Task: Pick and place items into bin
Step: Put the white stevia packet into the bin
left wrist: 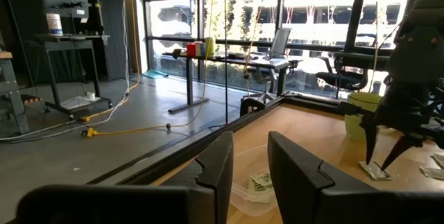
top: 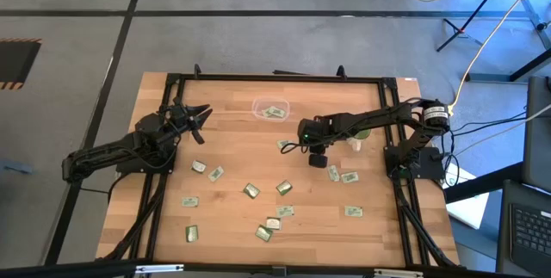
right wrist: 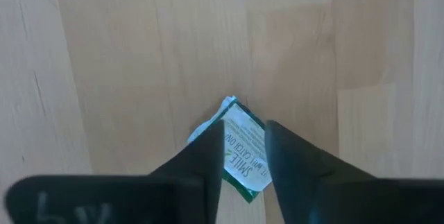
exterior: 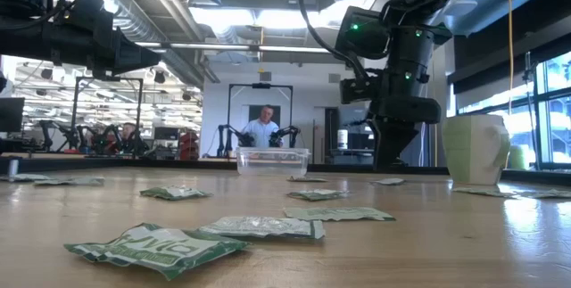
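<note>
- nearest the low camera, crumpled green-and-white flat packet [exterior: 156,250] lying on the wooden table [exterior: 464,243]
- right gripper [right wrist: 244,156] pointed down mid-table, dark fingers [right wrist: 205,161] astride one green-white packet [right wrist: 244,156], slightly apart, pinch uncertain
- small clear shallow plastic bin [top: 270,108] near the far edge, two packets inside
- left gripper [top: 200,120] raised by the left side, jaws spread, empty
- pale green round cup [exterior: 475,149] beside the right arm
</note>
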You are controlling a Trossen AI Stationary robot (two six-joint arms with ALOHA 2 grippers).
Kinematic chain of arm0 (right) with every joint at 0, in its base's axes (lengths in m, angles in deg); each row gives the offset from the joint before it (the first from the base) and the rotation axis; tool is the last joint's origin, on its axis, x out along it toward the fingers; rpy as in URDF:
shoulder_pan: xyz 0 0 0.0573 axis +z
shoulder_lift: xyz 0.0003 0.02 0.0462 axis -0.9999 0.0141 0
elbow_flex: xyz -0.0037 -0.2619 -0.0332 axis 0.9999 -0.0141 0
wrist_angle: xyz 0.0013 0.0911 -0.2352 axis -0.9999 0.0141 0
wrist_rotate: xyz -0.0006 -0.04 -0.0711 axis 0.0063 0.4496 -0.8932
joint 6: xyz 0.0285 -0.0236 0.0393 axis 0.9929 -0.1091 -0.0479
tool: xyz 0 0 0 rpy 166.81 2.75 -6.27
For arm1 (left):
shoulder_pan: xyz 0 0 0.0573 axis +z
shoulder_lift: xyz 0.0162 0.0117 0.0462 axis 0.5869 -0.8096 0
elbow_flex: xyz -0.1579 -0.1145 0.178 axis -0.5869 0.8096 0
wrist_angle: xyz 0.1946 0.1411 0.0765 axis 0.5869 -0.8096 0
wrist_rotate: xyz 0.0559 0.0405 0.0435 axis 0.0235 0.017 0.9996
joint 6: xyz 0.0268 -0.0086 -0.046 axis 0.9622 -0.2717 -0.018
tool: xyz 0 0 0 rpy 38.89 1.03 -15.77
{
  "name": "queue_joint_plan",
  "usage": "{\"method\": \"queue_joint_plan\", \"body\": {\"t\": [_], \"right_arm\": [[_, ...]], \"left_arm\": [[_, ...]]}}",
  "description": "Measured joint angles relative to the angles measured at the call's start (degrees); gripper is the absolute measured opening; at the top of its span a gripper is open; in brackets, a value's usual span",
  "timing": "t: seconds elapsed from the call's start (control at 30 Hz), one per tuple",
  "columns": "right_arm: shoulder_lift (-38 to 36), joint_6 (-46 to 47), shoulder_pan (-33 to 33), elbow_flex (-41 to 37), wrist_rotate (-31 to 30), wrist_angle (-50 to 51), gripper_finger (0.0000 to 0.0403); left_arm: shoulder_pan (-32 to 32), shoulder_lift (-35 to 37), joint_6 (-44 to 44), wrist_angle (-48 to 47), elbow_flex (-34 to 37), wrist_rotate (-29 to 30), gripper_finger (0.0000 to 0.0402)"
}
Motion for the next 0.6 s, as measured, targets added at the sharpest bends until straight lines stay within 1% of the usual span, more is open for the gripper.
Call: {"method": "queue_joint_plan", "body": {"t": [0.1, 0.2, 0.33, 0.6], "right_arm": [[0.0, -0.2, 0.0, 0.0, 0.0, 0.0, 0.0137], [0.0, -0.5, 0.0, 0.0, 0.0, -0.1, 0.0149], [0.1, -0.4, 0.0, 0.0, 0.0, -0.5, 0.0151], [3.7, -0.4, 0.0, 0.2, 0.0, -1.3, 0.0148]], "left_arm": [[0.0, 0.0, 0.0, 0.0, 0.0, 0.0, 0.0086], [0.0, 0.0, 0.0, 0.0, 0.0, 0.0, 0.0086], [0.0, 0.0, 0.0, 0.0, 0.0, 0.0, 0.0086], [0.0, 0.0, 0.0, 0.0, 0.0, 0.0, 0.0086]]}}
